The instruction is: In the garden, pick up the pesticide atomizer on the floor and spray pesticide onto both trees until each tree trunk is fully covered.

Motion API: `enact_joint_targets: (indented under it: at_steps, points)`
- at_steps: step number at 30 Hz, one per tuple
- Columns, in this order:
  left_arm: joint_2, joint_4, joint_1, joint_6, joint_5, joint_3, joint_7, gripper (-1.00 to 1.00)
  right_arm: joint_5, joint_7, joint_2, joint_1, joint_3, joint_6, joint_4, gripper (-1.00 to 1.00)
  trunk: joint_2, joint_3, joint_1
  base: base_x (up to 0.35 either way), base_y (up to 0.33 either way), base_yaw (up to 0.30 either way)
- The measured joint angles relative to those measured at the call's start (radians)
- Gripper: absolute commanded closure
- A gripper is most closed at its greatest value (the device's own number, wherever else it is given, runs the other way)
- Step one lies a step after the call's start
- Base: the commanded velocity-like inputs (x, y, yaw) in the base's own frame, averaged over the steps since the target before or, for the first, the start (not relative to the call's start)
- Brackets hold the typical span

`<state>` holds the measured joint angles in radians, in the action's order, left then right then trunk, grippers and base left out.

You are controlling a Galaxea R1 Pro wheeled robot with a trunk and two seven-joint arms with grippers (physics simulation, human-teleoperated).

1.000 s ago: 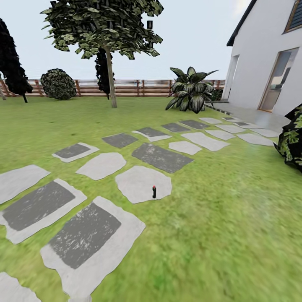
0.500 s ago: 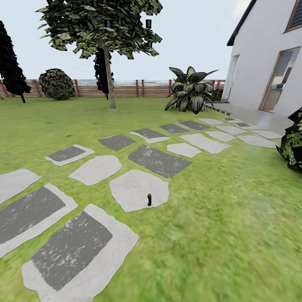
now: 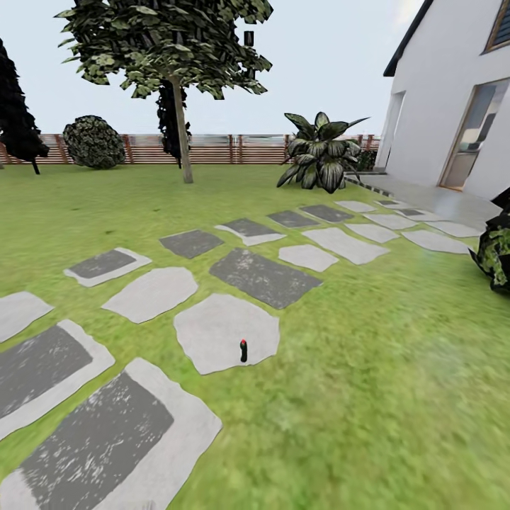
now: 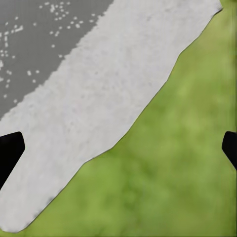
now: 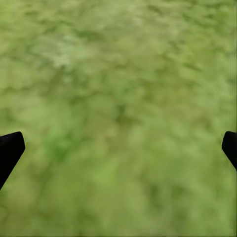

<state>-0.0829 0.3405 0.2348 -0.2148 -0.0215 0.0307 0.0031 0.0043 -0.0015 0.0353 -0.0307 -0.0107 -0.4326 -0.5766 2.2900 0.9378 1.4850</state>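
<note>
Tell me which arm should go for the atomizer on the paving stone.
Left, tentatively. The atomizer stands slightly left of centre in the head view, and the open left gripper hangs over paving stone, while the open right gripper hangs over grass.

1. Lawn [image 3: 397,368]: mottled green.
2. Paving stones [image 3: 227,333]: pale grey; some dark grey, white-flecked.
3. Atomizer [image 3: 244,350]: black, red cap.
4. Fence [image 3: 212,149]: brown slats.
5. House wall [image 3: 439,92]: white.
6. Tree trunk [image 3: 182,127]: grey-brown.

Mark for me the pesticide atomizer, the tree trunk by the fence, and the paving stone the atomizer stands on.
pesticide atomizer [image 3: 244,351], head view, middle of its dark body.
tree trunk [image 3: 183,134], head view, mid-height of the bare trunk.
paving stone [image 3: 212,329], head view, bare pale surface left of the atomizer.
</note>
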Motion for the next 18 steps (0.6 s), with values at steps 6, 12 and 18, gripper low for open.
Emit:
enact_joint_targets:
  at_steps: [6, 12, 18]
  points:
    - [0.000, 0.000, 0.000, 0.000, 0.000, 0.000, 0.000, -1.00, 0.000, 0.000, 0.000, 0.000, 0.000, 0.000, 0.001, -1.00, 0.000, 0.000, 0.000, 0.287, -0.144, 0.000]
    - [0.000, 0.000, 0.000, 0.000, 0.000, 0.000, 0.000, -1.00, 0.000, 0.000, 0.000, 0.000, 0.000, 0.000, 0.001, -1.00, 0.000, 0.000, 0.000, 0.287, -0.145, 0.000]
    - [0.000, 0.000, 0.000, 0.000, 0.000, 0.000, 0.000, -1.00, 0.000, 0.000, 0.000, 0.000, 0.000, 0.000, 0.001, -1.00, 0.000, 0.000, 0.000, 0.287, -0.144, 0.000]
